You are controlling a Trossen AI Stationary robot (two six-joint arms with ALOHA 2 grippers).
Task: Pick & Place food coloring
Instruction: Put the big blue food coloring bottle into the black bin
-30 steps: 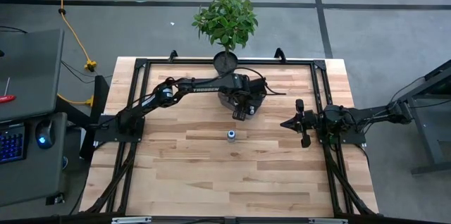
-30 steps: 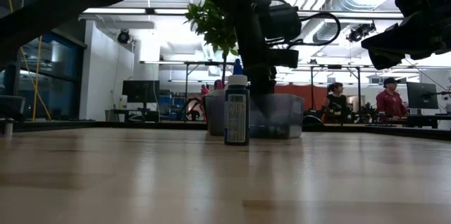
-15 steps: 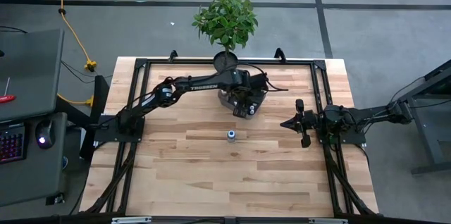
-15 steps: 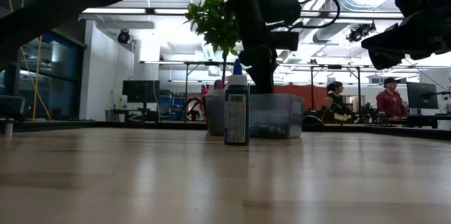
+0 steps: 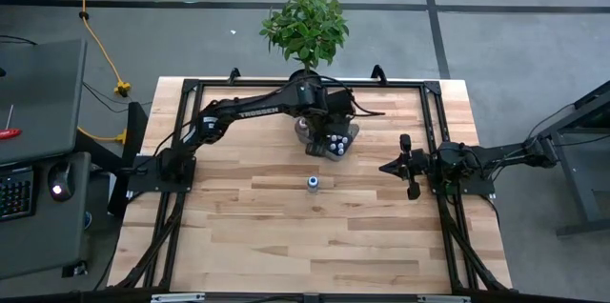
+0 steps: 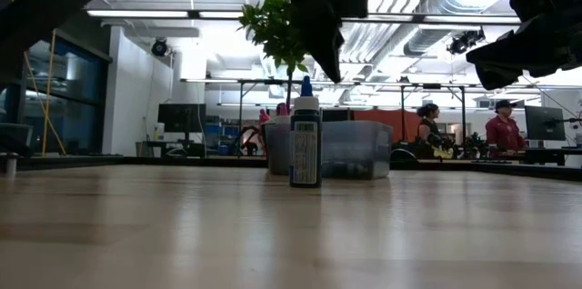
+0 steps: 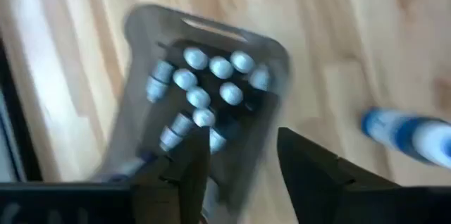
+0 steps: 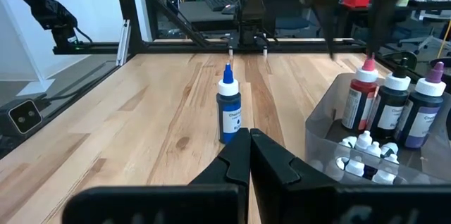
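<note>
One food coloring bottle (image 5: pixel 312 182) with a blue cap stands upright on its base at the table's middle, also in the low view (image 6: pixel 306 144) and the right wrist view (image 8: pixel 228 108). Several more bottles stand or lie in a clear plastic bin (image 5: pixel 351 133) (image 8: pixel 331 129) toward the far edge. My left gripper (image 5: pixel 314 147) (image 7: pixel 239 164) hangs open above the bin, pointing steeply down, with nothing between its fingers. My right gripper (image 5: pixel 400 165) (image 8: pixel 250 150) waits shut at the table's right side, level and pointing toward the lone bottle.
A potted plant (image 5: pixel 305 27) stands at the far edge behind the bin. Black frame rails (image 5: pixel 191 89) run round the tabletop. People sit in the room beyond the table (image 6: pixel 500 130). Bare wood lies toward the near edge.
My left gripper has risen straight out of the bin and now hangs clear above it, uncovering the bottles inside. The bin and the lone bottle have stayed where they were.
</note>
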